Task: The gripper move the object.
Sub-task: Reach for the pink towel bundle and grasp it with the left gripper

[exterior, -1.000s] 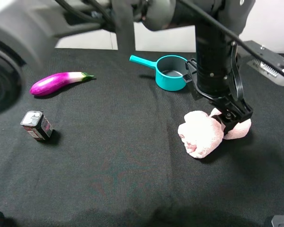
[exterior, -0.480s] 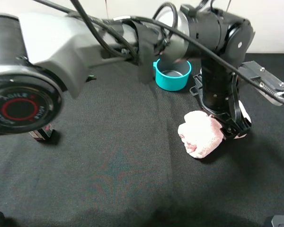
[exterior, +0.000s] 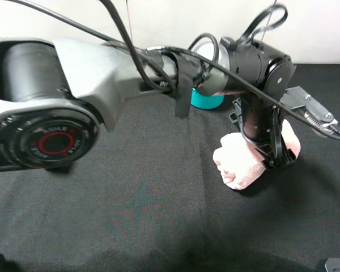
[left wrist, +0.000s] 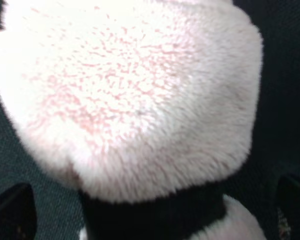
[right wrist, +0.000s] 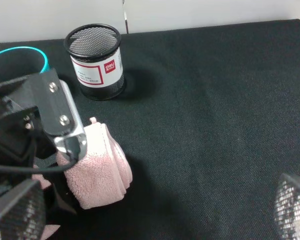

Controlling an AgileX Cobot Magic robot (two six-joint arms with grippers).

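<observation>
Your left gripper [exterior: 275,154] is down over the towel [exterior: 239,163], right of centre in the exterior high view. In the left wrist view its fingers [left wrist: 12,212] sit in the two bottom corners, spread wide. Dark cloth shows between each one and the towel, so it straddles the towel without clamping it. The black band [left wrist: 155,217] lies between the fingers at bottom centre of that frame, and one fluffy lobe fills the rest. The towel rests on the black cloth [exterior: 130,215]. The teal pot [exterior: 207,102] is just above it in frame, mostly hidden by the arm. The right wrist view has a mesh cup [right wrist: 96,62] upper left, near the towel. The right gripper [right wrist: 152,212] is spread wide, holding nothing.
</observation>
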